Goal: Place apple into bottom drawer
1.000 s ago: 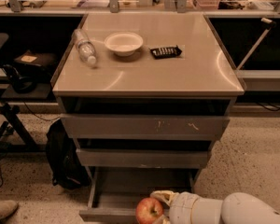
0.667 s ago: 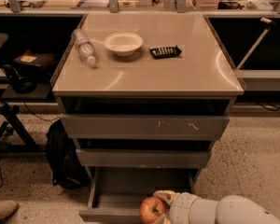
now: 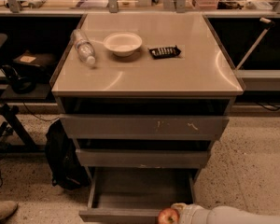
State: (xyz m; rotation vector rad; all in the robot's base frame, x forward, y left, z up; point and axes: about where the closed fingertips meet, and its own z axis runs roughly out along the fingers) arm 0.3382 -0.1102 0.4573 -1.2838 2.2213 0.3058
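Farther right now, the round red apple [image 3: 168,216], in the gripper's [image 3: 178,211] closed jaws, above the bottom drawer [image 3: 130,192] front

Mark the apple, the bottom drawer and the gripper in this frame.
apple [image 3: 168,216]: camera view, middle of its red skin.
bottom drawer [image 3: 140,190]: camera view, bare floor of the open tray.
gripper [image 3: 178,209]: camera view, its tip against the apple's right side, over the drawer front.

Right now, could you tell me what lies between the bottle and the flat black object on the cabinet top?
The white bowl, in the camera view. The gripper is down at the front edge of the bottom drawer, holding the apple.
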